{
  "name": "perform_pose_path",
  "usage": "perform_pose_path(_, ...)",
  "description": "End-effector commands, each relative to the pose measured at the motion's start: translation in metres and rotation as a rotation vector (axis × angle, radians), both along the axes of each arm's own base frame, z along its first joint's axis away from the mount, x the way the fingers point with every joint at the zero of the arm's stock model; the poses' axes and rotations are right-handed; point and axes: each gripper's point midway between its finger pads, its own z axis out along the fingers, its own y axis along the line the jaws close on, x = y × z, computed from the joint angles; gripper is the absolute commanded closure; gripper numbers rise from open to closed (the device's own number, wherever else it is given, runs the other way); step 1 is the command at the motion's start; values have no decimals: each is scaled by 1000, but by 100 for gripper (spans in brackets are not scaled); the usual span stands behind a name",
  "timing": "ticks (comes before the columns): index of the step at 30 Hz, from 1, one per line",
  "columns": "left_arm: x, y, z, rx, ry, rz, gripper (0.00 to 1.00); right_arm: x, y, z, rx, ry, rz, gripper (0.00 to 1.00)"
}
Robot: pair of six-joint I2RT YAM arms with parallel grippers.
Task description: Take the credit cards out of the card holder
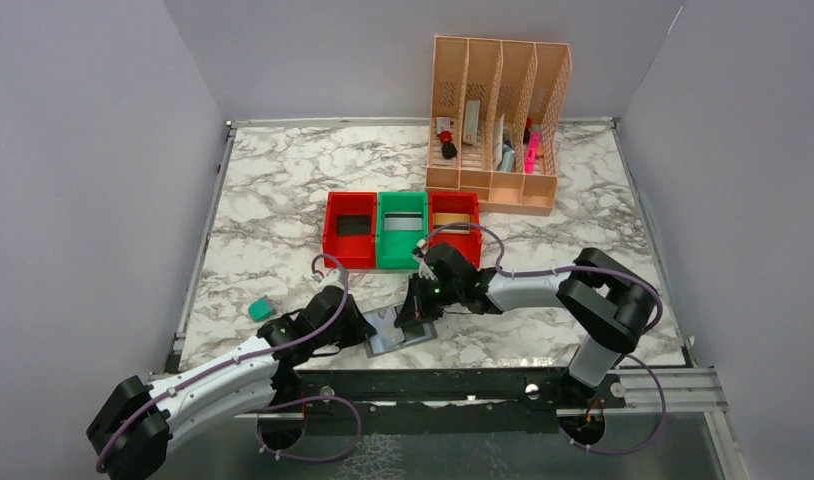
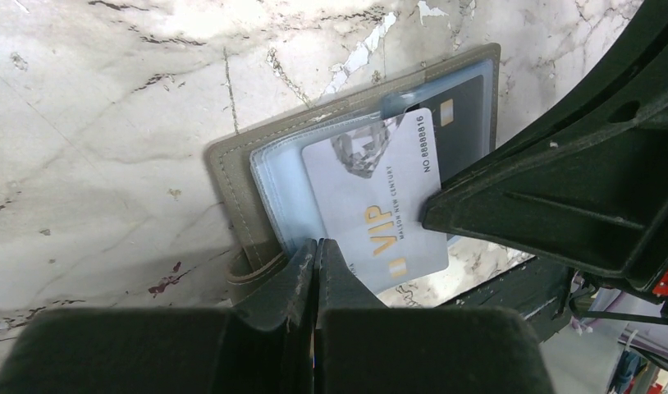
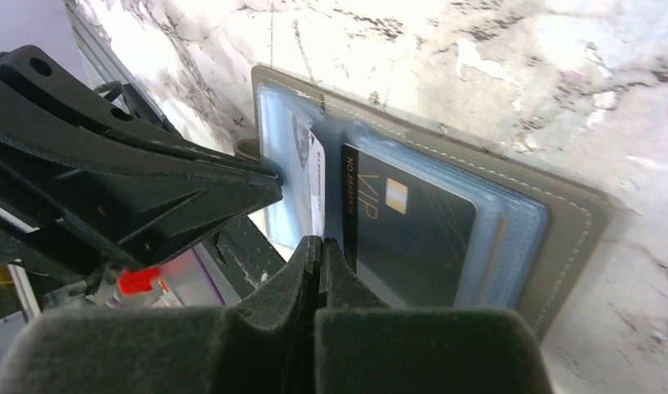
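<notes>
Seemingly both are pinched shut; the left pincer (image 2: 316, 256) nips the card holder (image 2: 232, 168) at its pocket edge; the right pincer (image 3: 321, 253) nips the protruding silver card (image 2: 368, 197).

Marble table (image 1: 283, 200): card holder (image 1: 393, 343), three bins (image 1: 401, 262), teal block (image 1: 260, 309), peach organiser (image 1: 523, 190).

marble table (image 1: 273, 200), a green bin (image 1: 401, 258) between two red bins (image 1: 330, 235), peach slotted organiser (image 1: 498, 125) behind, teal block (image 1: 260, 309) at left

Your card holder (image 3: 560, 217) lies open on the marble (image 3: 478, 49), black card (image 3: 413, 238) pocketed mid-frame, silver card (image 3: 312, 164) just left, right gripper (image 3: 318, 250) pinched together at its lower edge.
</notes>
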Motion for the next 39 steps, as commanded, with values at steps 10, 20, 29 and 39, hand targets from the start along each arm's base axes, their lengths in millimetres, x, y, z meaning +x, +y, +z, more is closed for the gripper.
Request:
perform_pose_path(10, -6, 8, -12, 70, 27, -30, 99, -15, 6, 10, 169, 87, 78, 84)
perform_pose_path(20, -6, 6, -13, 71, 33, -39, 99, -9, 8, 3, 143, 86, 56, 82)
perform_pose_path(29, -6, 6, -13, 73, 27, -45, 99, -3, 7, -1, 123, 99, -2, 78)
perform_pose_path(39, -6, 7, -14, 73, 30, -38, 99, -3, 10, -3, 136, 86, 15, 78)
